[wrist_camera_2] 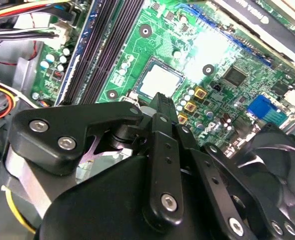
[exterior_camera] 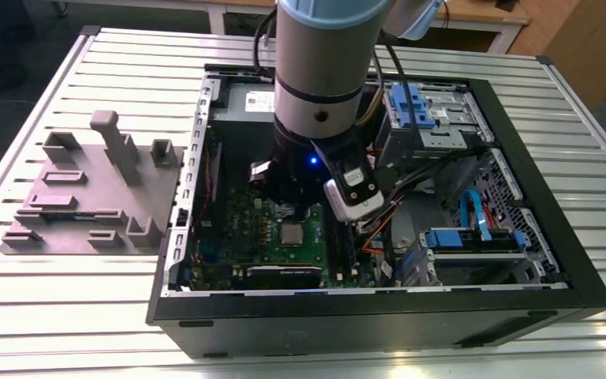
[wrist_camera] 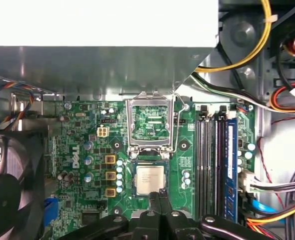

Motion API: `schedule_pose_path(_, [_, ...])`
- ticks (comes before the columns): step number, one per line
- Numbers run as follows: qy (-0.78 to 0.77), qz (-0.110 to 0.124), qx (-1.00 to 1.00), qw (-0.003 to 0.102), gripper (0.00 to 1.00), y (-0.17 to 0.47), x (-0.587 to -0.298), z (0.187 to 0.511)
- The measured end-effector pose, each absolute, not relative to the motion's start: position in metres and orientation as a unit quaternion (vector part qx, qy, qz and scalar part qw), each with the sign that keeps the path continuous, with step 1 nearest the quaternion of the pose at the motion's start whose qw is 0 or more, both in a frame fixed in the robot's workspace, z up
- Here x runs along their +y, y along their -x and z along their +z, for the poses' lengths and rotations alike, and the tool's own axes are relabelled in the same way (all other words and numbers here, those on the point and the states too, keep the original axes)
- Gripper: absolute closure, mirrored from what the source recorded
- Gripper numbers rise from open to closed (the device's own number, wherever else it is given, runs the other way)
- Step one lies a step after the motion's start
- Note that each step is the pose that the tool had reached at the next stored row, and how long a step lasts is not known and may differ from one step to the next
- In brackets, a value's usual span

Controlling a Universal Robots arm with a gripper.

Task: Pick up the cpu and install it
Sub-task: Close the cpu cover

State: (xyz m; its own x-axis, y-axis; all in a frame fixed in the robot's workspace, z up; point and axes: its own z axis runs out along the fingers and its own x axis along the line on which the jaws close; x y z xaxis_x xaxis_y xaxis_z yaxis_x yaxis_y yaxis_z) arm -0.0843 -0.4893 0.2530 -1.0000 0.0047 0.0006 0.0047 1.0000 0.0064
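Here the arm [exterior_camera: 322,79] stands nearly upright over the open computer case [exterior_camera: 555,304], its thick grey column reaching down from above into the case's interior, with the black wrist section and a small blue light just above the green motherboard [exterior_camera: 245,237]. A pale camera module is strapped to the wrist on the exterior view's right. In both wrist views the gripper [wrist_camera: 160,197] points down at the board, its two slim black fingers [wrist_camera_2: 160,107] pressed together tip to tip with nothing between them, so it is closed and empty. The cpu [wrist_camera: 150,180] lies flat in its socket on the motherboard, directly beyond the fingertips and very close to them; whether the tips actually touch its silvery top cannot be told. Past the cpu, away from the gripper, the socket's metal bracket [wrist_camera: 151,122] stands swung open. The memory slots [wrist_camera: 215,165] run alongside the socket to one side of the gripper, and a black fan [wrist_camera: 10,185] sits off to the other side. On the slatted table [exterior_camera: 82,300] well apart from the gripper rests a grey fixture block [exterior_camera: 92,197].
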Motion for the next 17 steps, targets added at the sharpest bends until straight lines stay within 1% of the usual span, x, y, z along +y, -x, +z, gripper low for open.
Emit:
schedule_pose_path(4, [0.003, -0.003, -1.000, -0.001, 0.89, 0.0843, -0.4894, 0.2580])
schedule_pose_path(17, [-0.006, -0.003, -1.000, -0.002, 0.89, 0.0844, -0.4893, 0.2584])
